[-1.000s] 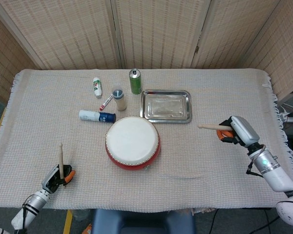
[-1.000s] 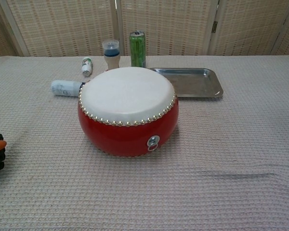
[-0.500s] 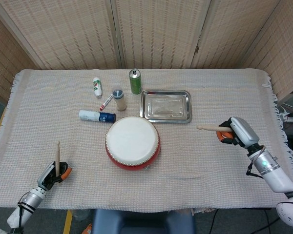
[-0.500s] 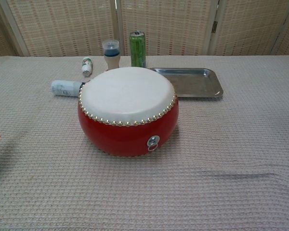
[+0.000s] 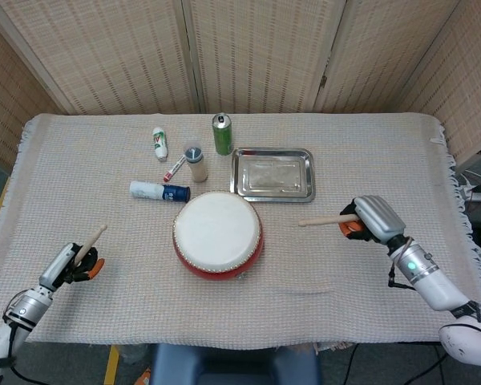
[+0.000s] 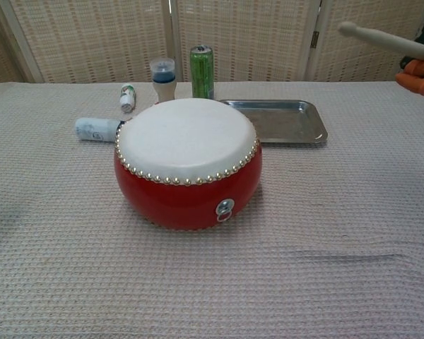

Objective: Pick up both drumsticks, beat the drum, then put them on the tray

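Note:
A red drum with a white skin stands at the table's middle. Behind it to the right lies the steel tray. My right hand holds a wooden drumstick level, its tip pointing left toward the drum from the right. My left hand is at the near left edge, seen only in the head view, and grips the other drumstick, which slants up to the right.
Behind the drum stand a green can and a small blue-capped bottle. A white and blue tube, a smaller tube and a red pen lie to the back left.
My right hand moved left toward the drum with its stick and entered the chest view. My left hand drew back left, left the chest view, and its stick tilted from upright to slanted.

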Available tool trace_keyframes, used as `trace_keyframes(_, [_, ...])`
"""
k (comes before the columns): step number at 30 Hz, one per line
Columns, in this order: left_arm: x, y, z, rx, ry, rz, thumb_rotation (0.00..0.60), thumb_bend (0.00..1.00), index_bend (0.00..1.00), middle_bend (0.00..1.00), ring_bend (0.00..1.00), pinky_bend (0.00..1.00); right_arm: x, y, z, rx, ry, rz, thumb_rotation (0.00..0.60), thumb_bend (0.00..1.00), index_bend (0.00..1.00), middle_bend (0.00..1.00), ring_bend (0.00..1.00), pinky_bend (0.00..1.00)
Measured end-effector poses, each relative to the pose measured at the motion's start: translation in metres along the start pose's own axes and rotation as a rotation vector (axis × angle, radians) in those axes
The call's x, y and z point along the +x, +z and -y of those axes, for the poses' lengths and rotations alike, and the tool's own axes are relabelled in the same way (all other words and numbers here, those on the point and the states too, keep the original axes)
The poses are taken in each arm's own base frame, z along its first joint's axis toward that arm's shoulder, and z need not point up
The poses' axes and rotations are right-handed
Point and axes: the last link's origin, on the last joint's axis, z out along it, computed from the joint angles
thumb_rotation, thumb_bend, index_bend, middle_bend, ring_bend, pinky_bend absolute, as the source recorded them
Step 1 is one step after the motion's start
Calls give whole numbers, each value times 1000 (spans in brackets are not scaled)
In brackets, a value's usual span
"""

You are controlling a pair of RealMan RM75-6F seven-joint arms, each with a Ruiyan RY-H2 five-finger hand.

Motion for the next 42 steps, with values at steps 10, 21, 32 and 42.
trace_keyframes(10, [12,27,-47,-69,520,-35,600,693,1000,1000,1000,1000,-27,57,44,64,-110,91,600,647,1000,1000,1000,1000])
trace_keyframes(21, [-8,59,-112,-198,942,-41,600,691,1000,1000,1000,1000,-38,103,69,34,-312,117,600,648,1000,1000,1000,1000])
trace_keyframes(32, [-36,84,-135,-200,1006,41,600,690,1000,1000,1000,1000,-44,120,72,-27,-541,133,600,649,1000,1000,1000,1000])
trace_keyframes(42, [-67,102,-122,-152,1073,95,600,689,1000,1000,1000,1000,-12,111,117,69,-334,3,600,649,1000,1000,1000,1000])
